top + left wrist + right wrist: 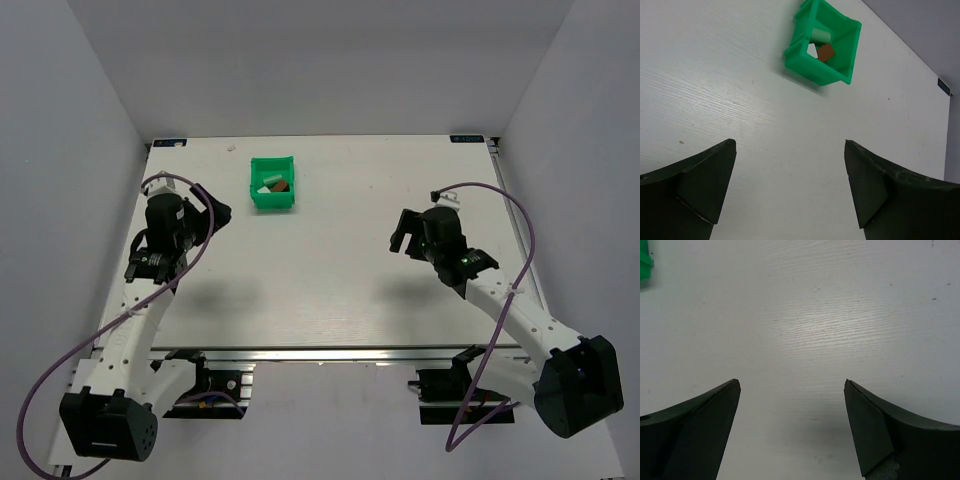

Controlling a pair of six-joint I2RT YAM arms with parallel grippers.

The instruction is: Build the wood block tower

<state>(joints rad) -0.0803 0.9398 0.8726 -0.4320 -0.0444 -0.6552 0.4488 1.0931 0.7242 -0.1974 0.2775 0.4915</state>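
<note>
Several wood blocks [275, 185] are lying unstacked in the green bin [272, 204], slightly left of centre overhead. From the left wrist, the left gripper [789, 146] is gaping toward them, likely for picking. The right gripper [790, 383] is hanging spread above the table [840, 315].

Both arms reached forward, nothing held.
The left gripper [216, 212] and right gripper [403, 232] hung well apart, each tilted downward, jaws spread wide and empty.
</note>
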